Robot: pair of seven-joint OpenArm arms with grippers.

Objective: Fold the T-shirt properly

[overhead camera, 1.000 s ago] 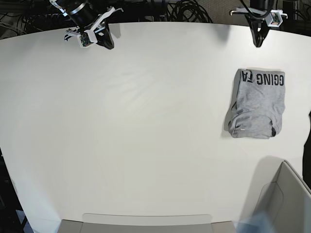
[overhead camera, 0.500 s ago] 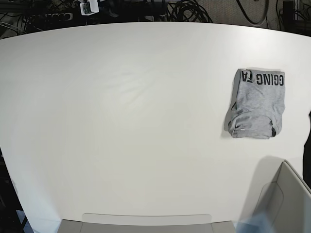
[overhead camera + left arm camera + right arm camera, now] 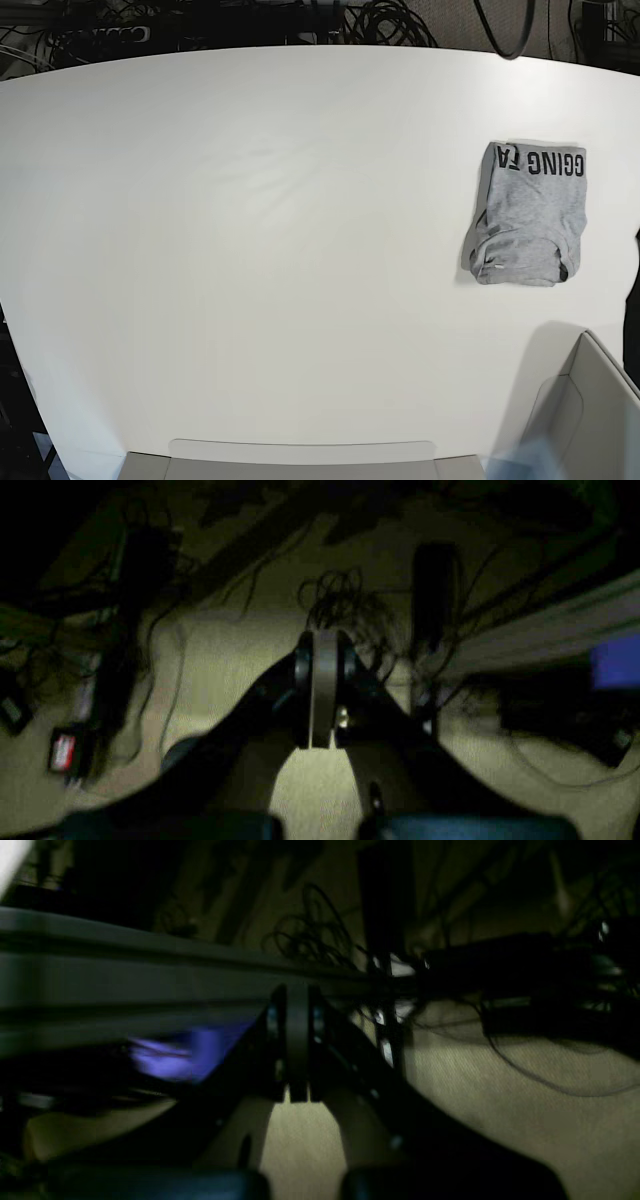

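The grey T-shirt (image 3: pixel 527 214) lies folded into a small rectangle on the right side of the white table (image 3: pixel 260 250), black lettering along its far edge. Neither arm shows in the base view. In the left wrist view my left gripper (image 3: pixel 324 690) is shut with nothing in it, hanging over a dim carpeted floor strewn with cables. My right gripper (image 3: pixel 297 1040) is likewise shut and holds nothing, seen in the right wrist view below the table's edge (image 3: pixel 125 980).
A cardboard box (image 3: pixel 585 415) stands at the near right corner of the table. Tangled cables (image 3: pixel 390 20) lie behind the table's far edge. A flat grey panel (image 3: pixel 300 455) sits at the near edge.
Both arms have drawn back from the table's far edge and left the base view. The folded T-shirt has not moved.
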